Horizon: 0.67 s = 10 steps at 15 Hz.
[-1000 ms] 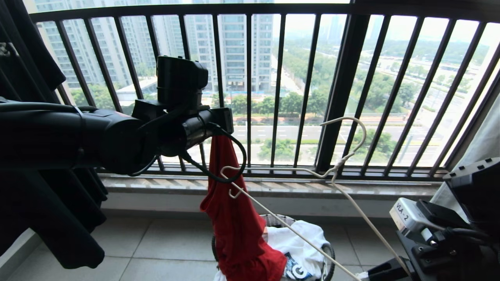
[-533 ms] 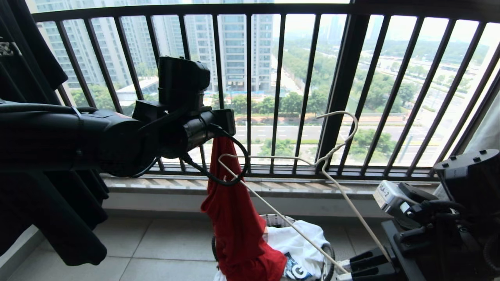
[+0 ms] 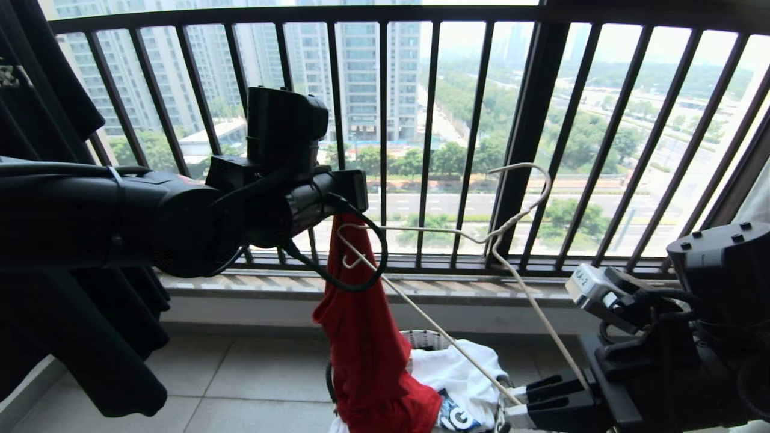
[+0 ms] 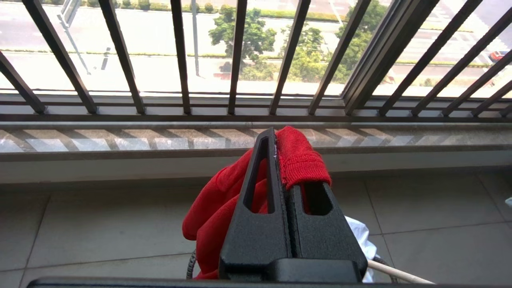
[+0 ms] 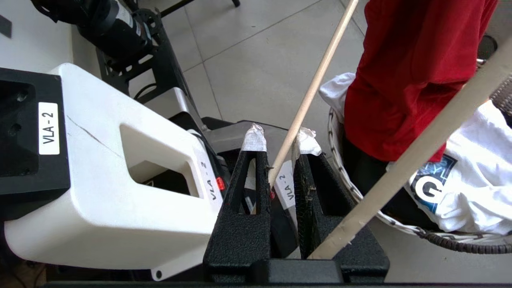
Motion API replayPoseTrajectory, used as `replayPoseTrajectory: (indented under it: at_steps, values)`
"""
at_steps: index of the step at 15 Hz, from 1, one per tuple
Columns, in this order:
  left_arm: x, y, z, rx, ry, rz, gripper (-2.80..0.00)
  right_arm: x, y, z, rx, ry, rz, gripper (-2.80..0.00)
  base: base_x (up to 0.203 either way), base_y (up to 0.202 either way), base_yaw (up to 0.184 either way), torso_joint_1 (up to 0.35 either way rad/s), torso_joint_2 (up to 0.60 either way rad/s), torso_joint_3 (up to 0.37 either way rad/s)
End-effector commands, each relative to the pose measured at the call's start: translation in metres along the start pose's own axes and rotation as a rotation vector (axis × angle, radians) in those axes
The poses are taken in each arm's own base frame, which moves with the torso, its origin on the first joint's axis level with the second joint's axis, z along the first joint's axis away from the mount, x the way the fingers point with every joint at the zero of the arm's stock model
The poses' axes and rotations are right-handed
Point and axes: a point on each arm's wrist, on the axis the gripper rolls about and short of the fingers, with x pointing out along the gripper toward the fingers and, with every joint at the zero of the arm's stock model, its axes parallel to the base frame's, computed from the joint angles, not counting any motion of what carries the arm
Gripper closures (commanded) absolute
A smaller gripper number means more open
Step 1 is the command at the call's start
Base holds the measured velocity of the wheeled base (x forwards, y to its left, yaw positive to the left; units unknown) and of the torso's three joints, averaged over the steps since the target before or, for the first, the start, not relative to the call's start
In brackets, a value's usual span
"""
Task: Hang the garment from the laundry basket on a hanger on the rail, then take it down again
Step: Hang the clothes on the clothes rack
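A: Head view: one red shirt (image 3: 367,337) hangs from the left tool (image 3: 349,201), its lower end draped into the basket (image 3: 507,391) on the floor.

B: Left wrist view adds the grip: the left tool's (image 4: 282,160) fingers are pressed together on a fold of the shirt (image 4: 298,160), in front of the black railing (image 4: 236,56).

A: One white wire hanger (image 3: 499,240), tilted, with its hook up against the railing (image 3: 523,120) and one end touching the shirt.

B: Right wrist view shows what the head view hardly does: the right tool (image 5: 280,142), with taped tips, is closed on one thin arm of the hanger (image 5: 316,80). The other arm crosses the basket (image 5: 352,188).

A: Also in the basket: one white garment (image 5: 468,192) with a blue print. Black clothing (image 3: 54,337) hangs at the far left.
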Motion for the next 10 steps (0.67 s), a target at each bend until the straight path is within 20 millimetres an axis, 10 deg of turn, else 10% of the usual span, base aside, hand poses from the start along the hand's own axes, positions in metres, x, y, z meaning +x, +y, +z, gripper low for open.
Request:
replayPoseTrajectory:
  at_steps: [1,10]
  values:
    - [-0.003,0.002,0.001,0.006,-0.005,0.005,0.0,-0.003,0.0,0.002,-0.01,-0.005,-0.057,0.0,0.0,0.0,0.0,0.0,0.0,0.0]
    - [-0.018,-0.003,-0.003,0.034,0.049,-0.115,0.0,0.003,-0.003,-0.003,-0.027,0.032,-0.092,0.0,0.0,0.0,0.0,0.0,0.0,0.0]
